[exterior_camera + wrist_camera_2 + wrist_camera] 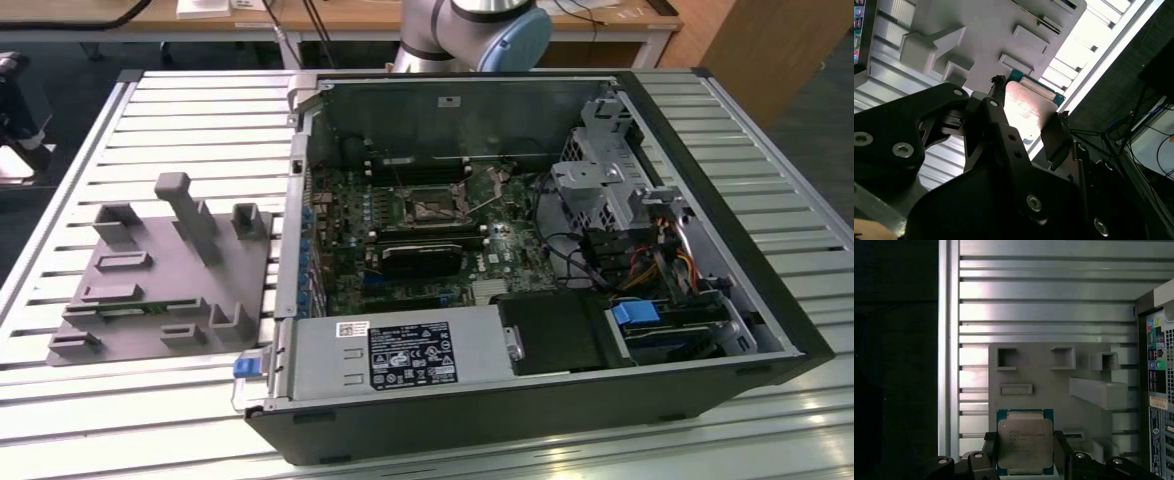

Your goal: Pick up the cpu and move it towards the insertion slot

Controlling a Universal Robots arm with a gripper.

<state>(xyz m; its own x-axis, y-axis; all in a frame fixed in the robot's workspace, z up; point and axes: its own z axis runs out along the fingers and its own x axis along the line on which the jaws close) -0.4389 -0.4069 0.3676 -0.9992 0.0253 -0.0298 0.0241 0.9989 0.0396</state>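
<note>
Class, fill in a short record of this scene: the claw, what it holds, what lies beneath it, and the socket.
claw: shut on the cpu, gripping two opposite edges
cpu: silvery top towards the first wrist camera, green border showing
beneath: grey tray on the slatted table
insertion slot: metal frame, dark centre, inside the open computer case

The cpu [1022, 442] has a dull, brushed silvery metal top, rimmed by glossy green board. The gripper [1025, 437] pinching the cpu is matt black, studded with shiny metal screw heads [1034, 202]. Below the cpu, the tray [1054, 390] is smooth matt grey plastic, on a ribbed, reflective metal table [1044, 290].
</note>
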